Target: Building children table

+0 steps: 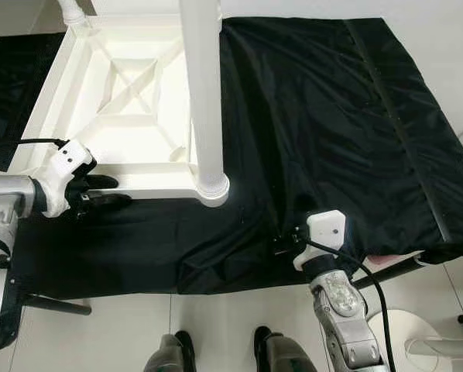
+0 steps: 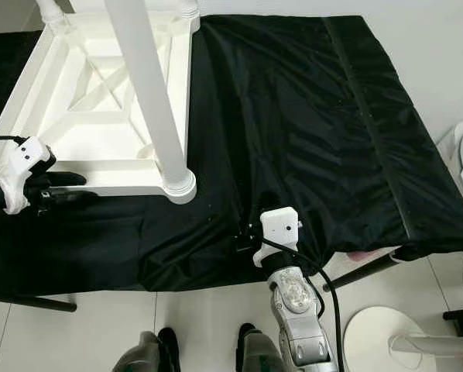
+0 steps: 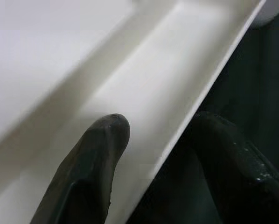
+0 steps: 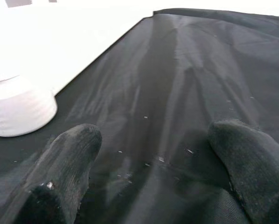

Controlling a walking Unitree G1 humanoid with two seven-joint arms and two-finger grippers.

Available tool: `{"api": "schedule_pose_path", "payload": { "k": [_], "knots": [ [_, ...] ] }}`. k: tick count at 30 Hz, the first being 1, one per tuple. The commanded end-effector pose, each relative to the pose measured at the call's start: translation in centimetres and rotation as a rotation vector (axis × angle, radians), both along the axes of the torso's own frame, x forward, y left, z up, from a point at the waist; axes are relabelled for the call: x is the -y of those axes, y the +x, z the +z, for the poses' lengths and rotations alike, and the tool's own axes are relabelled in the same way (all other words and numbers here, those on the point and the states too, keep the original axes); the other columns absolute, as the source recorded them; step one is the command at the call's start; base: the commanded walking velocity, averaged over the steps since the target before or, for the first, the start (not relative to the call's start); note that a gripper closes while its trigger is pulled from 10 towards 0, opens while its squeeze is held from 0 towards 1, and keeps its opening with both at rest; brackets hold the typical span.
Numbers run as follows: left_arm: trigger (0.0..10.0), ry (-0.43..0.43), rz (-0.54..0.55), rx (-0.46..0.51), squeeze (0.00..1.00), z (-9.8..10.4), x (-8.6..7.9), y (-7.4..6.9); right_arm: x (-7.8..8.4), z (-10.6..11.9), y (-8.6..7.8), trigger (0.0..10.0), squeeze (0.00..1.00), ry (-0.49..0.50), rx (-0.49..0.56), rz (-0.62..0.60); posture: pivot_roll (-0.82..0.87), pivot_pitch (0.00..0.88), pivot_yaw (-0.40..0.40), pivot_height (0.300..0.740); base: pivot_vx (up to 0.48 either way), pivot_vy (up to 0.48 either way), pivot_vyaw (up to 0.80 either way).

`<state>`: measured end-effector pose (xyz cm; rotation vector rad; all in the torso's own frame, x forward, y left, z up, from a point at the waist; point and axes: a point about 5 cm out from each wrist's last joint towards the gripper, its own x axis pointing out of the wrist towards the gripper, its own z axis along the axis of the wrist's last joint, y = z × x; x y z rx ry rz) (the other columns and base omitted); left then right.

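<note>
The right claw [image 1: 282, 242] sits at the near edge of the bench [image 1: 417, 267], nearest the robot, its silver forearm rising from below and its white wrist block tipped toward the black cloth [image 1: 332, 116]. In the right wrist view its two black fingers [image 4: 69, 154] stand well apart over the wrinkled cloth with nothing between them; from the head views the fingers blend into the dark fabric and are hard to make out.

Left of that claw and a little farther back, the left claw [image 1: 100, 190] reaches in sideways, forearm level, toward the upturned white children's table [image 1: 108, 101]. Its fingers [image 3: 100, 154] straddle the table's near rim, one inside the white channel and one outside on the cloth side, the gap only partly closed; whether the pads press the rim cannot be told.

The table lies upside down on the cloth, its ribbed underside with a cross brace facing up. A white leg [image 1: 204, 93] stands upright at the near corner closest to the right claw, its top cut off by the frame edge. Another leg stub [image 1: 74, 15] at the far corner is also cut off.

No readable writing shows anywhere.
</note>
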<state>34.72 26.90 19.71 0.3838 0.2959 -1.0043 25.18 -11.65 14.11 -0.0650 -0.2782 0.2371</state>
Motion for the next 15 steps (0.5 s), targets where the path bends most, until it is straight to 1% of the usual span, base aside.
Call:
{"api": "schedule_pose_path", "payload": {
  "k": [1, 3, 4, 5, 6, 7, 8, 9, 11, 12, 13, 15],
  "knots": [
    [10.0, -0.052, -0.058, -0.002, 0.0, 0.4, 0.8, -0.1, -0.4, -0.8, -0.2, 10.0, 0.0, -0.003, -0.037, 0.019, -0.11, 0.219, 0.056, 0.74, 0.0, 0.0, 0.0],
    [10.0, -0.113, -0.111, 0.019, 0.0, 1.1, 2.2, 0.1, -0.5, -0.8, -0.1, 10.0, 0.0, -0.004, -0.039, 0.025, -0.11, 0.22, 0.051, 0.74, 0.0, 0.0, 0.0],
    [10.0, -0.113, -0.111, 0.019, 0.0, 1.1, 2.2, 0.1, -0.5, -0.8, -0.1, 10.0, 0.0, -0.004, -0.039, 0.025, -0.11, 0.22, 0.051, 0.74, 0.0, 0.0, 0.0],
    [10.0, -0.13, -0.126, 0.023, 0.0, 1.2, 2.6, 0.2, -0.5, -0.8, -0.1, 10.0, 0.0, -0.004, -0.039, 0.027, -0.11, 0.22, 0.051, 0.74, 0.0, 0.0, 0.0],
    [10.0, -0.156, -0.157, 0.042, 0.0, 1.5, 3.7, 0.3, -0.5, -0.9, -0.1, 10.0, 0.0, -0.004, -0.041, 0.028, -0.1, 0.221, 0.045, 0.74, 0.0, 0.0, 0.0],
    [10.0, -0.172, -0.177, 0.055, 0.0, 1.6, 4.4, 0.3, -0.4, -0.9, 0.0, 10.0, 0.0, -0.004, -0.042, 0.028, -0.1, 0.221, 0.045, 0.74, 0.0, 0.0, 0.0],
    [10.0, -0.172, -0.177, 0.055, 0.0, 1.6, 4.4, 0.3, -0.4, -0.9, 0.0, 10.0, 0.0, -0.004, -0.042, 0.028, -0.1, 0.221, 0.045, 0.74, 0.0, 0.0, 0.0],
    [10.0, -0.185, -0.191, 0.064, 0.0, 1.6, 5.1, 0.4, -0.4, -0.9, 0.0, 10.0, 0.0, -0.005, -0.043, 0.029, -0.1, 0.221, 0.037, 0.74, 0.0, 0.0, 0.0],
    [10.0, -0.185, -0.191, 0.064, 0.0, 1.6, 5.1, 0.4, -0.4, -0.9, 0.0, 10.0, 0.0, -0.005, -0.043, 0.029, -0.1, 0.221, 0.037, 0.74, 0.0, 0.0, 0.0],
    [10.0, -0.193, -0.206, 0.07, 0.0, 1.5, 5.9, 0.4, -0.5, -1.0, 0.0, 10.0, 0.0, -0.005, -0.044, 0.033, -0.1, 0.22, 0.037, 0.74, 0.0, 0.0, 0.0],
    [10.0, -0.193, -0.206, 0.07, 0.0, 1.5, 5.9, 0.4, -0.5, -1.0, 0.0, 10.0, 0.0, -0.005, -0.044, 0.033, -0.1, 0.22, 0.037, 0.74, 0.0, 0.0, 0.0],
    [10.0, -0.195, -0.218, 0.073, 0.0, 0.7, 7.2, 0.4, -0.6, -0.8, 0.2, 10.0, 0.0, -0.002, -0.04, 0.039, -0.11, 0.219, 0.037, 0.74, 0.0, 0.0, 0.0]
  ]
}}
